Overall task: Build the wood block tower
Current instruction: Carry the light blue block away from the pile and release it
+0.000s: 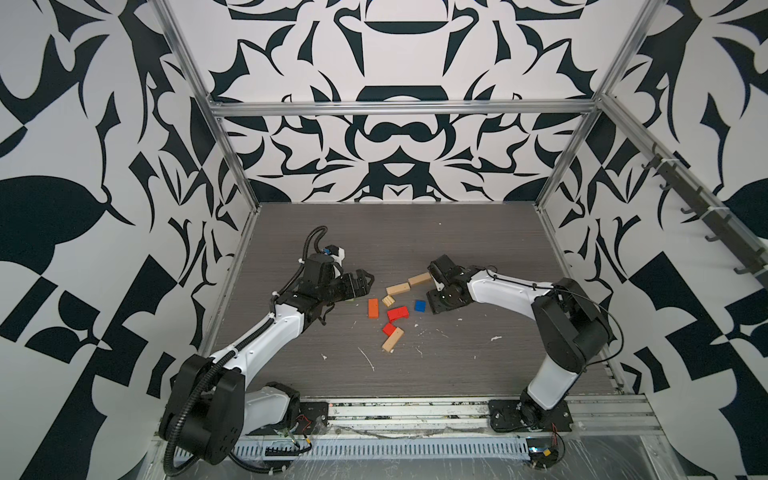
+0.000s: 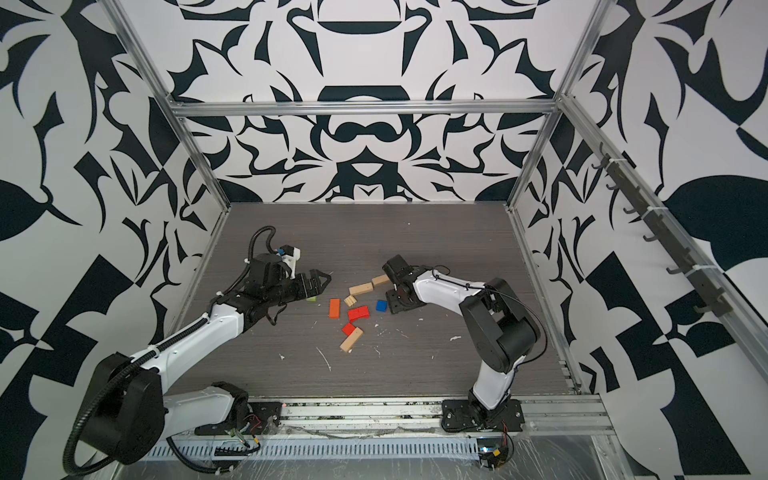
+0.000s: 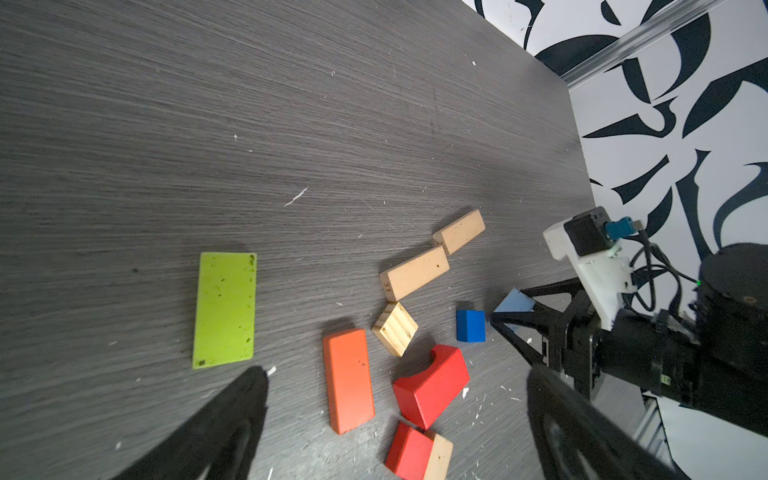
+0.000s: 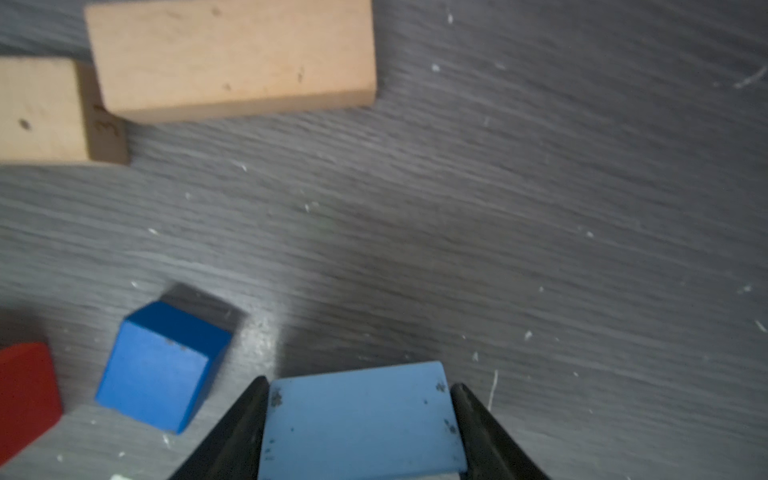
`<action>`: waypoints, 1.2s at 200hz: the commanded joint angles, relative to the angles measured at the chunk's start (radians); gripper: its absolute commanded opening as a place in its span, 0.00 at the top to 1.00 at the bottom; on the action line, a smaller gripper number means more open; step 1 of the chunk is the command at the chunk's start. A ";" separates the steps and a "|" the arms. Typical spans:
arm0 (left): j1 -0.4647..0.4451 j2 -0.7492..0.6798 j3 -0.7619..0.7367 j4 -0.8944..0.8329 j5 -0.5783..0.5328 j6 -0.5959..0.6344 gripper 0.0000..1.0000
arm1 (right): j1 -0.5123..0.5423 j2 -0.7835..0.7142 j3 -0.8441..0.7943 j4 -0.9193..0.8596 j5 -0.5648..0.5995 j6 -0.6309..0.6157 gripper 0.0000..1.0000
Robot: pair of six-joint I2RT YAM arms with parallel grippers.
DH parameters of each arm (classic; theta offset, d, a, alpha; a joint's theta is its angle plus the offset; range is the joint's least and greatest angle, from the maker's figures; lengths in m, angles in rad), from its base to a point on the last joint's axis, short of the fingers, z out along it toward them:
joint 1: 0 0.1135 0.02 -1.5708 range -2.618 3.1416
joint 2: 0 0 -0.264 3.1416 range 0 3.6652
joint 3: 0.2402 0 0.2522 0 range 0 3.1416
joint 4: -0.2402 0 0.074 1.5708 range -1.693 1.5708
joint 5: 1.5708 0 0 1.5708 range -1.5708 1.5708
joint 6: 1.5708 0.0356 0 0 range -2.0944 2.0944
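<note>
two grippers are poised over the table (image 1: 457, 374). the right gripper (image 4: 359, 384) is clenching a light blue block (image 4: 361, 419) between its jaws; a dark blue cube (image 4: 162, 365) is lying just beside its tip, with tan oblongs (image 4: 232, 58) farther ahead. the left gripper (image 3: 397, 370) is gaping wide, holding nothing, with a lime block (image 3: 224, 309) just ahead of one finger and an orange block (image 3: 348, 380) and a red block (image 3: 430, 384) lying flat between the fingers. all these blocks are lying loose, unstacked.

Handwritten "31" stands on the end face of a tan block (image 3: 415, 272). A neighbouring tan block (image 3: 459, 231) bears a small mark, perhaps "2". A partly seen tan block (image 4: 41, 108) shows a blurred "3" on its end.
</note>
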 commanded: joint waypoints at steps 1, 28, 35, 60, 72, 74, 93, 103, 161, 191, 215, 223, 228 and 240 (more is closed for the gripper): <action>-0.011 0.009 0.037 0.015 -0.019 -0.009 0.01 | 0.005 -0.054 -0.027 -0.030 0.023 0.031 0.33; -0.015 0.018 0.038 0.018 -0.021 -0.009 0.01 | 0.005 -0.078 -0.047 -0.045 0.011 0.047 0.31; -0.018 0.020 0.041 0.018 -0.022 -0.009 0.01 | 0.005 -0.084 -0.056 -0.045 0.007 0.052 0.30; -0.022 0.024 0.043 0.018 -0.028 -0.010 0.00 | 0.006 -0.096 -0.083 -0.040 0.005 0.069 0.24; -0.022 0.026 0.048 0.017 -0.029 -0.011 0.00 | 0.007 -0.102 -0.091 -0.039 -0.002 0.078 0.21; -0.025 0.026 0.049 0.016 -0.029 -0.012 0.00 | 0.007 -0.104 -0.092 -0.040 -0.004 0.079 0.21; -0.026 0.029 0.059 0.004 -0.027 -0.012 0.01 | 0.008 -0.110 -0.094 -0.047 -0.014 0.080 0.17; -0.028 0.031 0.063 -0.003 -0.028 -0.015 0.00 | 0.009 -0.111 -0.088 -0.051 -0.013 0.074 0.14; -0.043 0.031 0.068 -0.009 -0.027 -0.041 0.00 | 0.009 -0.073 0.057 -0.080 -0.009 0.050 0.01; -0.053 0.022 0.063 -0.034 -0.034 -0.041 0.00 | 0.009 -0.003 0.152 -0.077 -0.007 0.029 0.02; -0.058 0.007 0.056 -0.048 -0.032 -0.041 0.00 | 0.009 0.048 0.232 -0.075 -0.027 0.006 0.02; -0.059 0.000 0.054 -0.054 -0.035 -0.041 0.01 | 0.008 0.070 0.257 -0.074 -0.034 -0.010 0.02; -0.059 -0.005 0.052 -0.056 -0.037 -0.041 0.00 | 0.007 0.083 0.275 -0.072 -0.034 -0.018 0.02; -0.061 -0.017 0.047 -0.059 -0.038 -0.044 0.01 | 0.004 0.117 0.309 -0.068 -0.031 -0.031 0.02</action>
